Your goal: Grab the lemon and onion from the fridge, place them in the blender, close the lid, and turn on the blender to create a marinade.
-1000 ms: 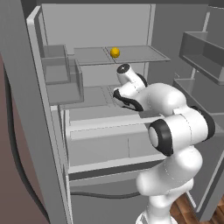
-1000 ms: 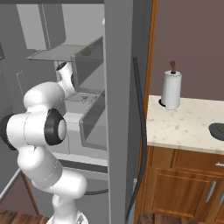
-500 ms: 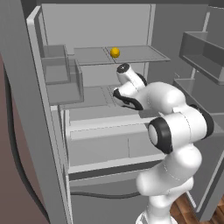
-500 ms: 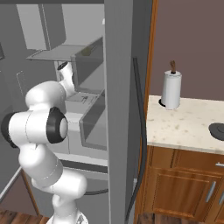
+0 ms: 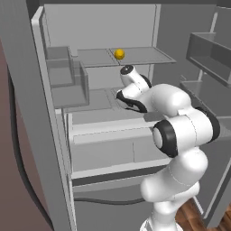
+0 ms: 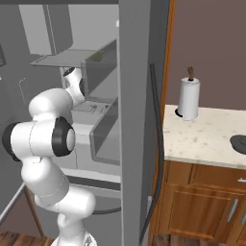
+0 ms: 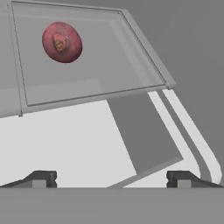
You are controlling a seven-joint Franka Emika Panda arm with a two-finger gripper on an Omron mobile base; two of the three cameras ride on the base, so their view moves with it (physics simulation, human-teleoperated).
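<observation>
The fetching step is in hand: inside the fridge (image 5: 90,117), the end effector (image 7: 111,178), fingers spread wide and empty, faces the onion (image 7: 61,42) at the hand view's upper left, so it likely must advance and close around it, while the lemon (image 5: 119,54) waits on the shelf above.

yellow lemon (image 5: 119,54), red-pink onion (image 7: 61,42)

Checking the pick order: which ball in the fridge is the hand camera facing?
The reddish-pink onion, lying ahead of the open jaws; the yellow lemon sits on the upper shelf.
</observation>
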